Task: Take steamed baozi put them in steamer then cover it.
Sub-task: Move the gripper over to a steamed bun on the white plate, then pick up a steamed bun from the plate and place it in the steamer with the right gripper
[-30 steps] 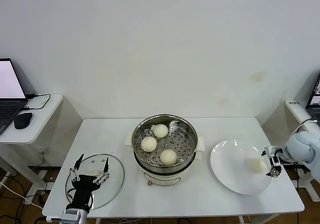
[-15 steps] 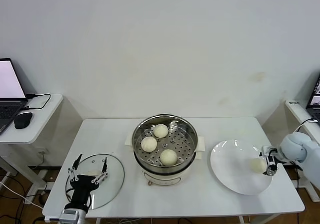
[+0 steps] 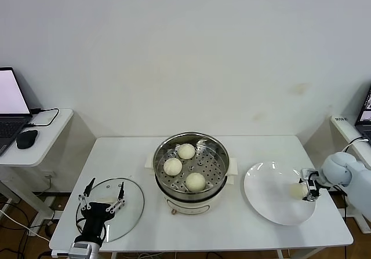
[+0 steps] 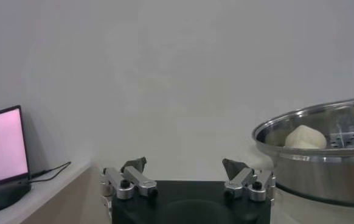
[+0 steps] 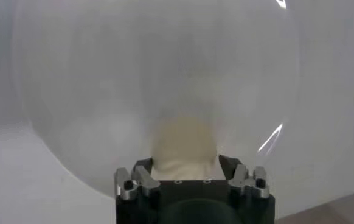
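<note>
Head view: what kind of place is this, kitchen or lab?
Probably a lab or office test setup, not a kitchen: a bare white table against a blank wall, a side desk with a laptop and mouse, and a lone steamer staged with a plate.

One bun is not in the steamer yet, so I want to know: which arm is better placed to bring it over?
The right. Its gripper already has its fingers on either side of the last bun on the plate. The left gripper hangs open over the lid, across the steamer.
</note>
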You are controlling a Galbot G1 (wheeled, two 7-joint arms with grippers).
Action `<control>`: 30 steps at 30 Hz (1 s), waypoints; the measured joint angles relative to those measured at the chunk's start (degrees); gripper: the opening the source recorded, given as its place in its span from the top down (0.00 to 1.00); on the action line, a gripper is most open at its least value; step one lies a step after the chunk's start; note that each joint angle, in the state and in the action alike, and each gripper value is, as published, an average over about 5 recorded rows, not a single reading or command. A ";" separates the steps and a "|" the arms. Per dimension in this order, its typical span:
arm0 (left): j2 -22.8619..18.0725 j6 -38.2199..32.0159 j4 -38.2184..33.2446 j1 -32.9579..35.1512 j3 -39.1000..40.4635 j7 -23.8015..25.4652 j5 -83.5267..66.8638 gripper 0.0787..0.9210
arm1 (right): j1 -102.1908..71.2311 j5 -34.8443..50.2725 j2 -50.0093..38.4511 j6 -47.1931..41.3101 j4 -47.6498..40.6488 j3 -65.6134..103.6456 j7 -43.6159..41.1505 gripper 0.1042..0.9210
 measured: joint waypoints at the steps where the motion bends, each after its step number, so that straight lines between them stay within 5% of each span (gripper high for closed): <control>1: 0.00 0.00 -0.03 0.01 0.01 0.00 0.00 0.12 | 0.09 0.02 -0.02 0.01 0.03 -0.04 -0.17 0.38; 17: 0.00 0.01 -0.30 -0.58 0.20 0.03 -0.01 0.12 | 6.61 3.96 -3.63 -0.66 4.28 -4.33 -2.38 0.46; 30: 0.41 0.63 -0.76 -1.81 0.83 0.17 -0.18 0.12 | 30.37 16.58 -4.51 -4.58 12.44 -20.09 -1.89 0.45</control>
